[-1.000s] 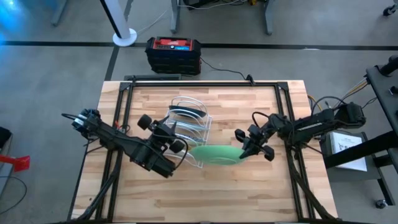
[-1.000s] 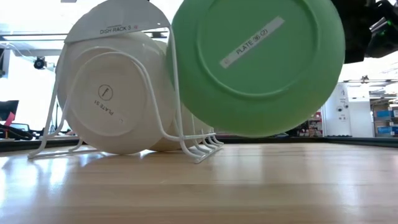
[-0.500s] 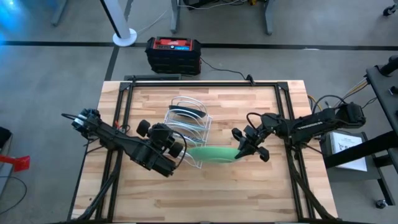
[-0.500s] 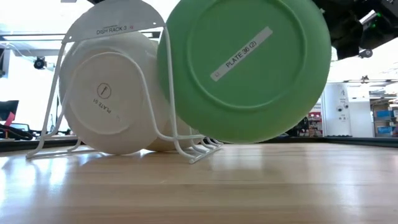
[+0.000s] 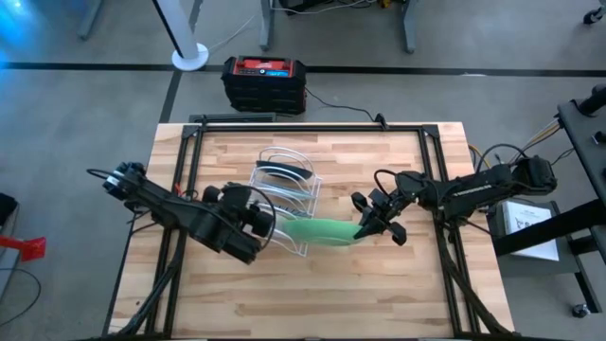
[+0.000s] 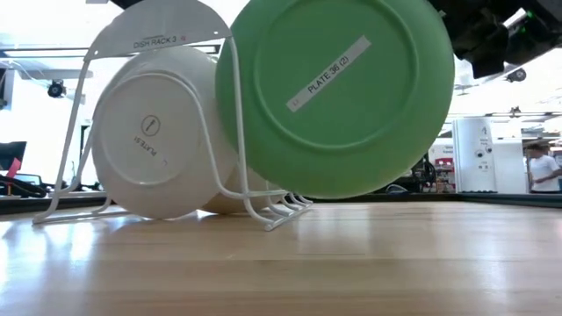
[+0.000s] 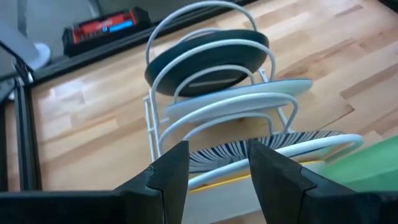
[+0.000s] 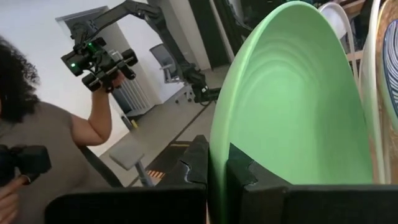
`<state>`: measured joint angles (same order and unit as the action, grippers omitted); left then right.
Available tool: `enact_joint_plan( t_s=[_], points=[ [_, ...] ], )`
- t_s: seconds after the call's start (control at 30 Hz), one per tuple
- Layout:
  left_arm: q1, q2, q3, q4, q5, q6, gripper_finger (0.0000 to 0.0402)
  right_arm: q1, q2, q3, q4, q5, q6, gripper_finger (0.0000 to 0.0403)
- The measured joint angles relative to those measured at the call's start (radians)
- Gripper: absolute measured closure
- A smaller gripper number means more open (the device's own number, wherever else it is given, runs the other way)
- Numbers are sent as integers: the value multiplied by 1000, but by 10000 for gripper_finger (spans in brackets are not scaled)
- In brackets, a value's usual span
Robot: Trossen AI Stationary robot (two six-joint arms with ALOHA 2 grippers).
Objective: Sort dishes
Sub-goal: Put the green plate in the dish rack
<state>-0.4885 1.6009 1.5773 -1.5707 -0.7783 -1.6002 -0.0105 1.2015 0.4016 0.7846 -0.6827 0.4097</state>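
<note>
Right hand [image 5: 371, 221] clamps green plate [image 5: 317, 232] rim at rack [image 5: 284, 194]; left hand [image 5: 254, 216] half-open, empty; five plates, four racked.

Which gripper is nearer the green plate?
Right: the right gripper is clamped on the green plate rim; the left gripper is across the white wire rack from it.

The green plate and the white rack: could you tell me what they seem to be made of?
Green plate: probably glazed ceramic or melamine, an even, smooth light green with a soft sheen and a moulded foot ring. Rack: looks like bent metal wire with a white coating, thin, round and glossy.
</note>
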Motion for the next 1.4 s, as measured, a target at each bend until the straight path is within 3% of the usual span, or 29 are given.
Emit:
enact_joint_plan(
  t_s=[0.2, 0.27, 0.4, 0.6, 0.8, 0.9, 1.3, 1.4],
  points=[
    [0, -3, 3, -1, 74, -32, 248, 0, 0, 6, -5, 1, 1, 403],
    [-2, -2, -2, -3, 169, -39, 248, 0, 0, 11, -6, 2, 4, 403],
    [-4, 2, -14, -8, 198, -68, 248, 0, 0, 19, -5, 3, 3, 403],
    [-29, 3, -42, -8, 154, -110, 248, 0, 0, 22, -19, 1, 0, 403],
    [-60, -3, -38, 8, -30, -94, 248, 0, 0, 22, -25, 8, -1, 403],
    [-66, -12, -37, 4, -76, -86, 248, -1, 0, 22, -26, 15, -1, 403],
    [-146, -76, -36, 1, -10, -87, 248, -1, 0, 22, -29, 24, 8, 403],
    [-172, -100, -35, 0, 57, -96, 248, -1, 0, 22, -29, 27, 17, 403]
  ],
)
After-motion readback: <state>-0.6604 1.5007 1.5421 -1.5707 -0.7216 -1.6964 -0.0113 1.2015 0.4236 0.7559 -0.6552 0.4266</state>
